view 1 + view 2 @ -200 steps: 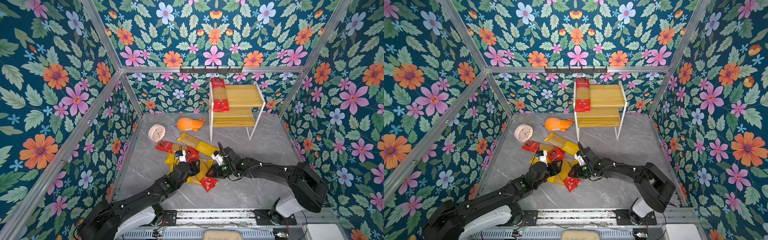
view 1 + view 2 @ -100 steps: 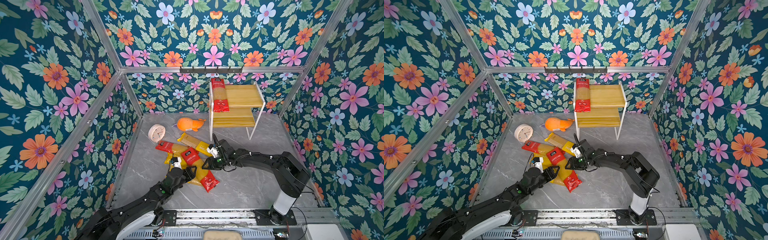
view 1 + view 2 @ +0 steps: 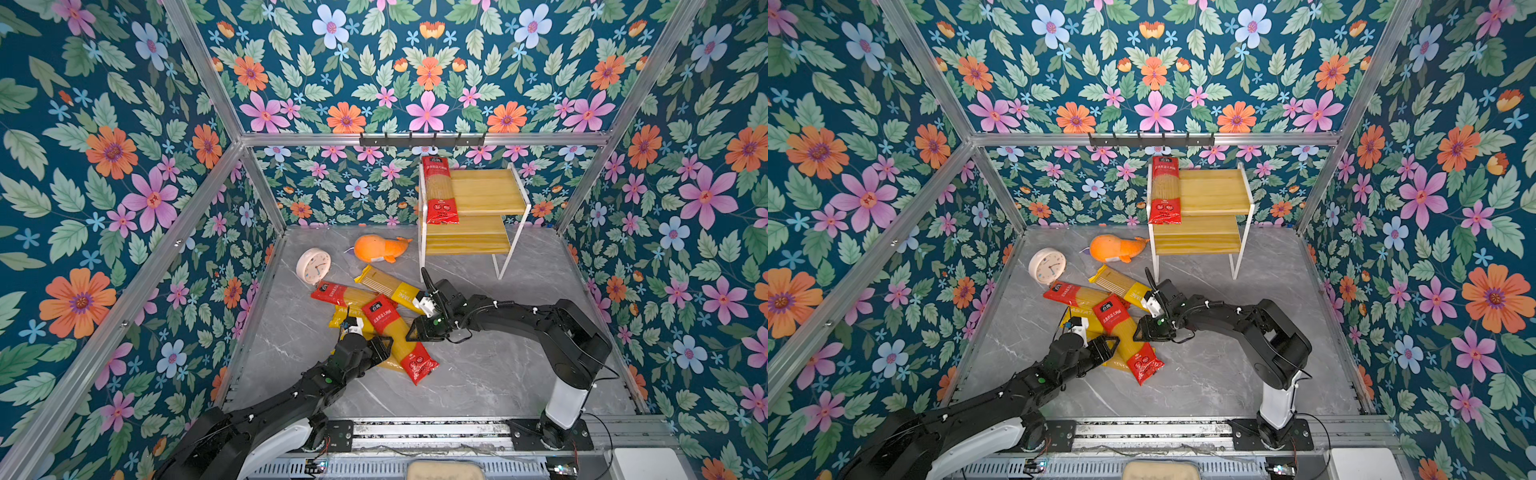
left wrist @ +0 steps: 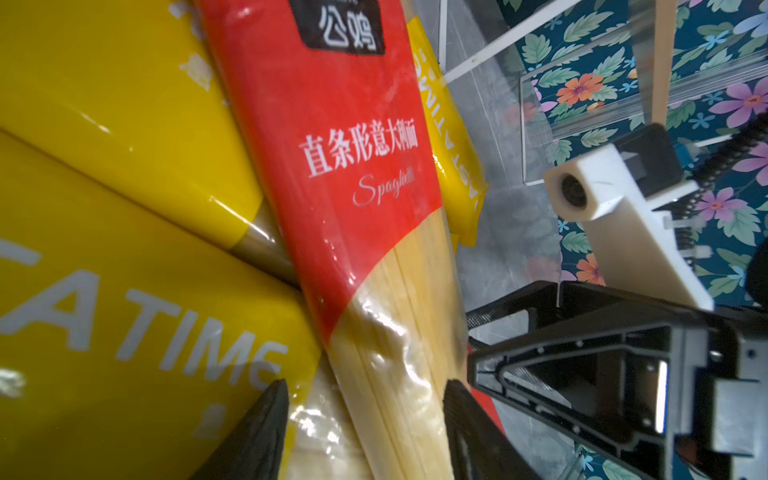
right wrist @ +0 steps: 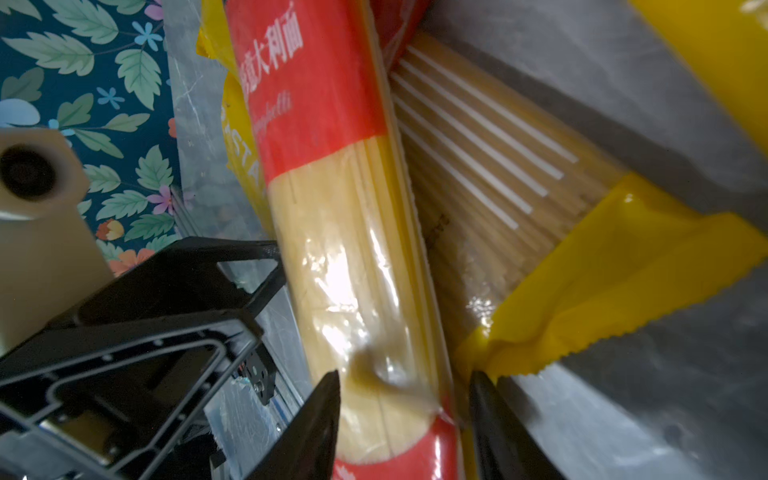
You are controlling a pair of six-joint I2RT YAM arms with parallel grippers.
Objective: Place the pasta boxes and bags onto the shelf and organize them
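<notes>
a lab-style robot test cell: floral-print wall panels (image 3: 104, 187) in aluminium framing (image 3: 291, 139) box in a grey marble-look worktop (image 3: 498, 374), with two black arms (image 3: 291, 401) bolted to a metal rail (image 3: 436, 428).

Three red-ended packs (image 3: 440, 187), three yellow packs (image 3: 386, 284)

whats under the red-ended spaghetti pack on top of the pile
Yellow PASTATIME packs lie crossed under the red-ended pack, showing on both sides of it. Whatever else sits beneath its middle is covered.
</notes>
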